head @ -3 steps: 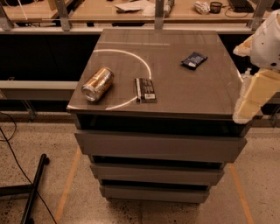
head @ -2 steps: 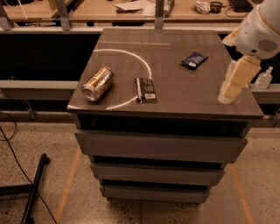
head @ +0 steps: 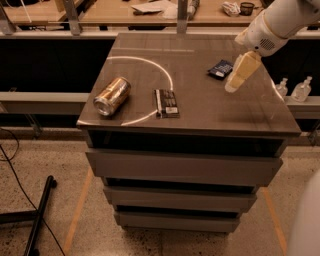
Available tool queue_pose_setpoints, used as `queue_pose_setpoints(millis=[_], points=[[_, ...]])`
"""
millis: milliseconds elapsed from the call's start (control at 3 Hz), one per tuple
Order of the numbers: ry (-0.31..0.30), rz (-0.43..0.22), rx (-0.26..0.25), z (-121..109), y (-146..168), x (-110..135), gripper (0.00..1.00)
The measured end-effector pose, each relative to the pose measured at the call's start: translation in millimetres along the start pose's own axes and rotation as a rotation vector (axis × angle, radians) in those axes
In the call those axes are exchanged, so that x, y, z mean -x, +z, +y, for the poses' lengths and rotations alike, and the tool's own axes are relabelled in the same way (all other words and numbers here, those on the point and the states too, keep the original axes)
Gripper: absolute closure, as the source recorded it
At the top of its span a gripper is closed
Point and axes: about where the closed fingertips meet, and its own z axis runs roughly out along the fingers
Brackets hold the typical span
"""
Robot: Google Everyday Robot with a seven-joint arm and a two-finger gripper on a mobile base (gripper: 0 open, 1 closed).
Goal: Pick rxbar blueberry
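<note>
The rxbar blueberry (head: 219,69) is a small flat dark navy bar with white lettering, lying at the back right of the cabinet top (head: 200,105). My gripper (head: 233,88) hangs from the white arm at the upper right, its cream fingers pointing down just to the right of the bar, above the surface. Its near edge overlaps the bar's right end in the view.
A gold can (head: 112,96) lies on its side at the front left. A longer black bar with a white label (head: 166,103) lies at the front middle. Two clear bottles (head: 302,90) stand on a ledge to the right. A wooden bench (head: 150,12) runs behind.
The arm has swung left and back across the cabinet top, from beyond the right front corner to right beside the navy bar. The objects have not moved.
</note>
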Motion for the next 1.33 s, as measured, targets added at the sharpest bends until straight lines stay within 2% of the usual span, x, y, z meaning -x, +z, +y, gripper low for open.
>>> queue_pose_setpoints(millis=[333,667,1000,1333], points=[[0.036,-0.072,-0.009,-40,39,4,0.0],[0.111,-0.127,-0.047,-73,57,9,0.0],[0.1,-0.144,-0.07,-82,48,17,0.0],[0.128,-0.105,-0.062,-81,57,10,0.0]])
